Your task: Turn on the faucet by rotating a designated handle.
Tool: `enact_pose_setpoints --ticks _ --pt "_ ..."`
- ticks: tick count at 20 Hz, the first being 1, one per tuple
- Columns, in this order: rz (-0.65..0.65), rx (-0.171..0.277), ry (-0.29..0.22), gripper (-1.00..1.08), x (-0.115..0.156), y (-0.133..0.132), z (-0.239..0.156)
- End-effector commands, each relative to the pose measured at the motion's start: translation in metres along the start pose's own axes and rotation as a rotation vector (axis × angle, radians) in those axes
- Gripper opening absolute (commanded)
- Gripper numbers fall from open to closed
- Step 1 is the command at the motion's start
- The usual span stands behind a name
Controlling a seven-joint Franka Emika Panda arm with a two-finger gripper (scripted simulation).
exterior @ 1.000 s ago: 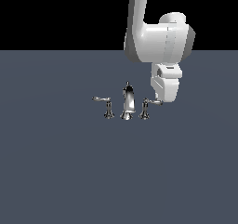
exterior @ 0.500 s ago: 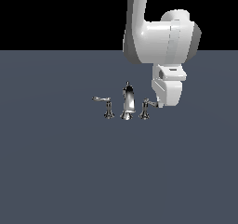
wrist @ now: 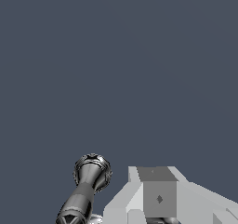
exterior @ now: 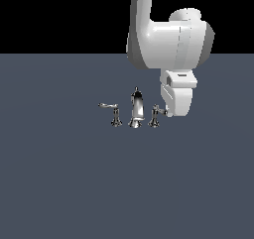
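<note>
The gripper (exterior: pixel 170 112) is crowding the handle (exterior: pixel 156 115), standing on the exterior view's right of the faucet (exterior: pixel 135 109); whether the jaws are released or clenched, I cannot tell. Best pushing sideways along the lever's arc, gently, avoiding the spout.

The white arm (exterior: pixel 166 44) is coming down from the top edge of the exterior view, right of centre, bending at a bulky rounded joint in the upper right. The wrist is pointing straight down, and the gripper (exterior: pixel 170 112) is hanging low at right of centre. In the wrist view a pale grey finger (wrist: pixel 158 195) is showing at bottom centre; its jaw state is not readable.
</note>
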State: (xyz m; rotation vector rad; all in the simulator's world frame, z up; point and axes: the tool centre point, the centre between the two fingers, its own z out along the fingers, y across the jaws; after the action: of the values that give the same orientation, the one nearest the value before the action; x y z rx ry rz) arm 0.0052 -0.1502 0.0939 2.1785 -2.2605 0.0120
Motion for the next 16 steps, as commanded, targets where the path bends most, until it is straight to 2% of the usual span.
enact_pose_setpoints --ticks 1,5,6,16 --pt "-0.02 -0.002 -0.006 -1.0 -0.023 0.004 -0.001" --pt "-0.021 -0.003 -0.007 -1.0 -0.035 0.01 -0.001" --pt "0.01 -0.002 0.001 -1.0 -0.012 0.011 0.0" --pt "-0.021 -0.004 -0.007 -1.0 -0.084 -0.008 -0.001"
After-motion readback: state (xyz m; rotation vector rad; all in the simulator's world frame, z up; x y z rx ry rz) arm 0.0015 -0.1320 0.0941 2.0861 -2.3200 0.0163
